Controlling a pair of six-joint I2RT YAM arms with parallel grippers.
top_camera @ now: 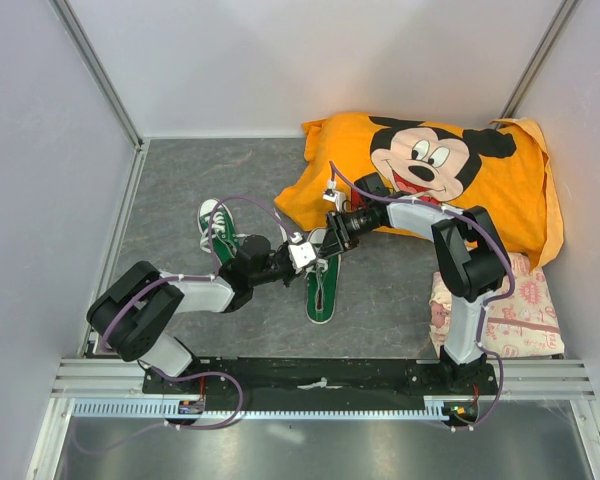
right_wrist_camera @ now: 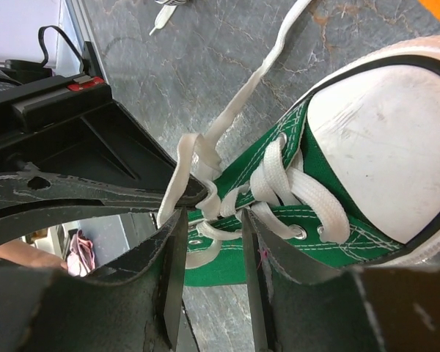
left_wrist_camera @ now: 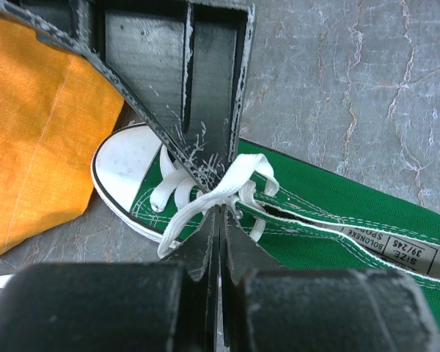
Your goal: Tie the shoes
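Shoes lie apart on the grey stone-look tabletop (top_camera: 180,180). One (top_camera: 216,225) sits toward the left edge, half under the left arm (top_camera: 180,295). The other (top_camera: 322,290) lies near the middle with its toe toward the far edge, where both arms can reach its laces. The left gripper (left_wrist_camera: 219,213) is pressed together on a flat white lace (left_wrist_camera: 194,213) above the eyelets, holding it up in a loose loop. The right gripper (right_wrist_camera: 213,216) straddles the crossed strands with a narrow gap; it seems to grip nothing, though its pads are partly hidden. The canvas is matte green with white stitching, and the toe cap (right_wrist_camera: 381,139) is smooth, scuffed rubber. An orange cloth (top_camera: 520,190) fills the far right corner.
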